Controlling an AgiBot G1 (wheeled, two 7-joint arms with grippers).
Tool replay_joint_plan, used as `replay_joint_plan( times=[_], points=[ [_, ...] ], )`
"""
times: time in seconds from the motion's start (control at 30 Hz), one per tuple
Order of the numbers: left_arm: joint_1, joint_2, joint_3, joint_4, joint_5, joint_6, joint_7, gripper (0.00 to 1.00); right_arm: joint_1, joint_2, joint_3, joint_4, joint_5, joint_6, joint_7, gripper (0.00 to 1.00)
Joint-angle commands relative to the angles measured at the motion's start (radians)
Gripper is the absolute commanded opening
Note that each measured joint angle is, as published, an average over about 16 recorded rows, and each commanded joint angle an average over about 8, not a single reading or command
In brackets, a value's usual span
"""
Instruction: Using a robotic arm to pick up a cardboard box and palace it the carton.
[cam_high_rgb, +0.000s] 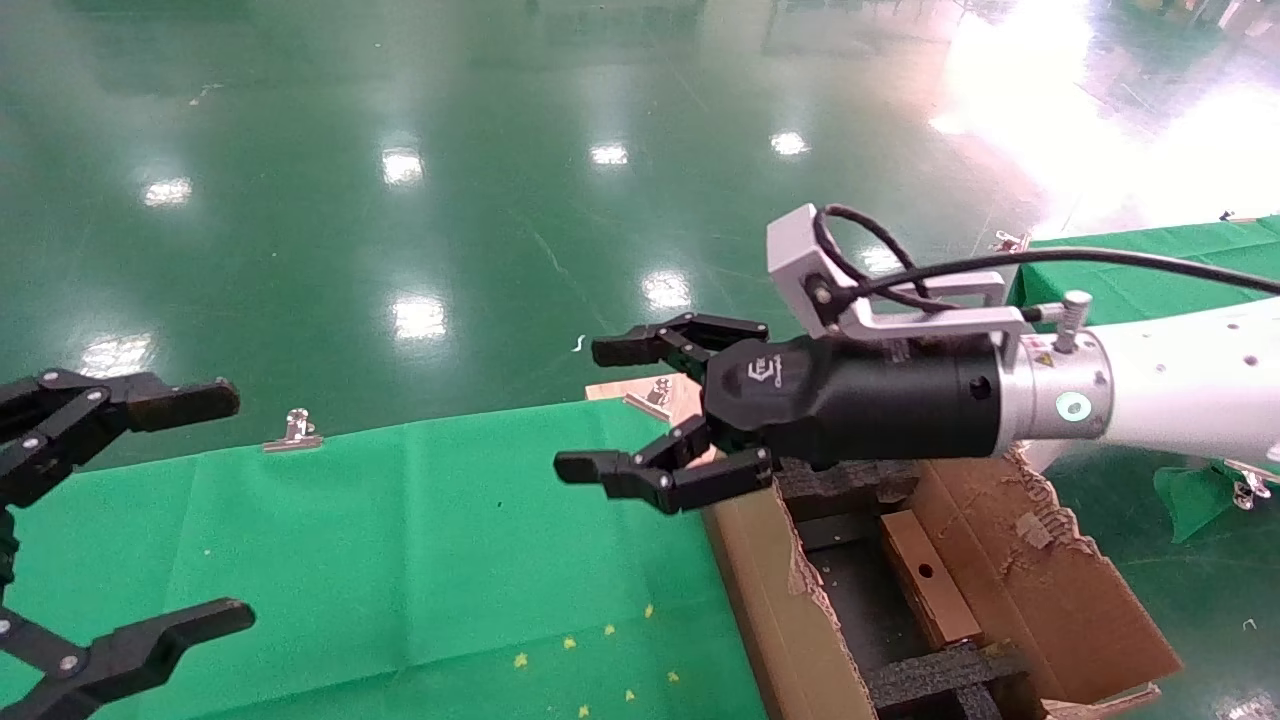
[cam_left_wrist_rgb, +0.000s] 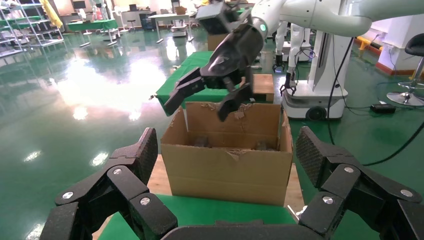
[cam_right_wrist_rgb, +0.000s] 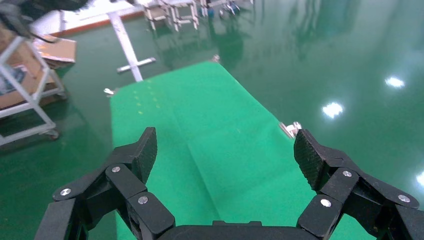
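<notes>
The small brown cardboard box (cam_high_rgb: 925, 575), with a round hole in its side, lies inside the carton (cam_high_rgb: 790, 610) between black foam inserts (cam_high_rgb: 940, 675). The carton has torn flaps and stands at the right end of the green table. My right gripper (cam_high_rgb: 592, 408), on the white arm with the green ring, is open and empty. It hovers above the carton's far-left corner, over the table edge. In the left wrist view it hangs open (cam_left_wrist_rgb: 205, 102) above the carton (cam_left_wrist_rgb: 227, 165). My left gripper (cam_high_rgb: 225, 507) is open and empty at the far left.
A green cloth covers the table (cam_high_rgb: 400, 560), also seen in the right wrist view (cam_right_wrist_rgb: 200, 125). Metal clips (cam_high_rgb: 295, 430) (cam_right_wrist_rgb: 291, 129) hold it at the far edge. A second green table (cam_high_rgb: 1150, 270) stands at the back right. Glossy green floor lies beyond.
</notes>
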Motion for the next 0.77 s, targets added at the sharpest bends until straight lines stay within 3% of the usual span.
replay_joint_plan(
  times=[0.03, 0.53, 0.77],
  points=[
    [0.000, 0.000, 0.000, 0.000, 0.000, 0.000, 0.000, 1.00, -0.029, 0.003, 0.039, 0.028, 0.010, -0.010, -0.013, 1.00],
    [0.000, 0.000, 0.000, 0.000, 0.000, 0.000, 0.000, 1.00, -0.241, 0.022, 0.318, 0.232, 0.082, -0.085, -0.102, 1.00],
    [0.000, 0.000, 0.000, 0.000, 0.000, 0.000, 0.000, 1.00, -0.281, 0.025, 0.373, 0.272, 0.096, -0.100, -0.115, 1.00]
  ],
)
